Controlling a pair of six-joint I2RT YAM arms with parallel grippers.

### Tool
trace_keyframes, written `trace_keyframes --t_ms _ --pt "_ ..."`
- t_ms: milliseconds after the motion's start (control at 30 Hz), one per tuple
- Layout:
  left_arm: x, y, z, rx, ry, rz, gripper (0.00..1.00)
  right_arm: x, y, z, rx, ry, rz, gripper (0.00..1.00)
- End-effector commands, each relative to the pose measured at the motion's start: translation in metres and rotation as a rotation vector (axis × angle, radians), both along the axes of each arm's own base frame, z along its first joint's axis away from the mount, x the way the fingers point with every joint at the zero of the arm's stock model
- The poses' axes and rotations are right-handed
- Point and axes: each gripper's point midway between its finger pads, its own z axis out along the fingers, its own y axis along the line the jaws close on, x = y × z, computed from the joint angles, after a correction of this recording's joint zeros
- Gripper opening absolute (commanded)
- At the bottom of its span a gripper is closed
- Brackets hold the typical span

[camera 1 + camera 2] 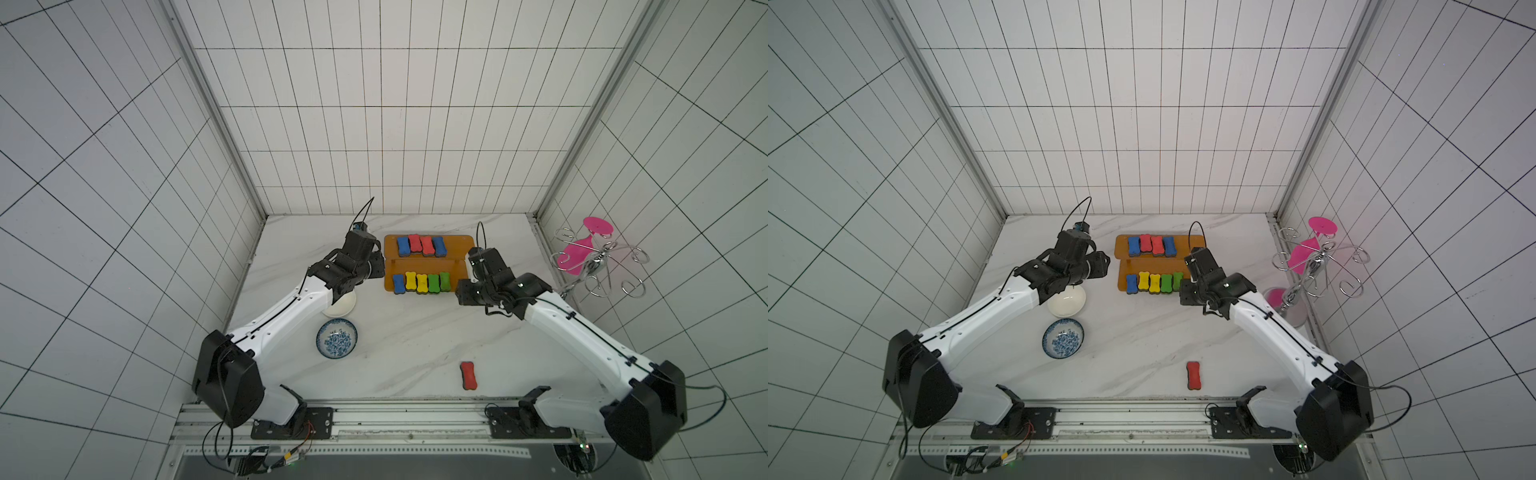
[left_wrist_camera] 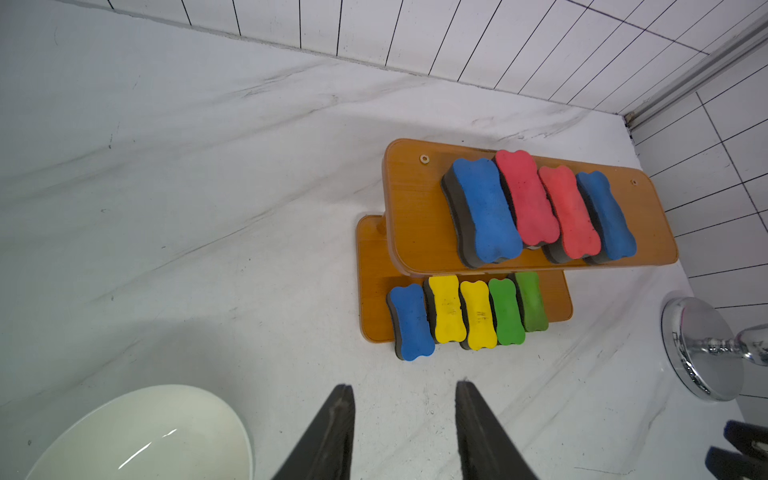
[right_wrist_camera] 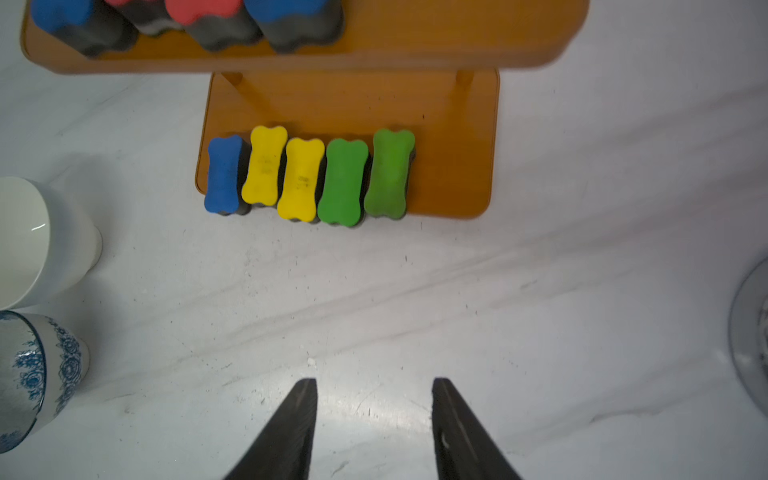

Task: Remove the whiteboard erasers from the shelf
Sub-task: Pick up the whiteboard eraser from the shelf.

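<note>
We see a white bowl just beside the left gripper and a blue-patterned bowl next to it, both empty. The chrome wire rack stands off to the outer side of the right gripper. Only bare tabletop lies between each gripper and the shelf ahead, where nine whiteboard erasers sit, four on the upper board and five on the lower. One red eraser lies on the table well behind the right gripper. Both grippers hang with jaws partly apart, holding nothing.

White tiled walls with dark grid lines close in three sides, joined by aluminium corner posts. The marble-look desk is evenly lit; an aluminium rail crosses the lower frame.
</note>
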Motion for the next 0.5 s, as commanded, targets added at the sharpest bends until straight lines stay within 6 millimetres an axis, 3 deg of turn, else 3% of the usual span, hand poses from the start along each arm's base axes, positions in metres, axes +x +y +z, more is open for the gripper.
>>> trace_keyframes --t_ms 0,200,300,467 --pt "0.002 -0.008 0.020 -0.051 -0.072 -0.031 0.43 0.035 0.021 0.020 0.011 -0.037 0.123 0.45" --pt "0.001 -0.006 0.007 -0.026 -0.062 -0.035 0.43 0.099 0.035 0.048 -0.013 -0.130 0.123 0.47" --pt "0.000 -0.008 0.000 -0.023 -0.040 -0.042 0.43 0.120 0.039 0.053 -0.019 -0.147 0.118 0.48" --pt "-0.002 -0.006 -0.001 -0.021 -0.032 -0.046 0.43 0.140 0.044 0.043 -0.027 -0.131 0.122 0.50"
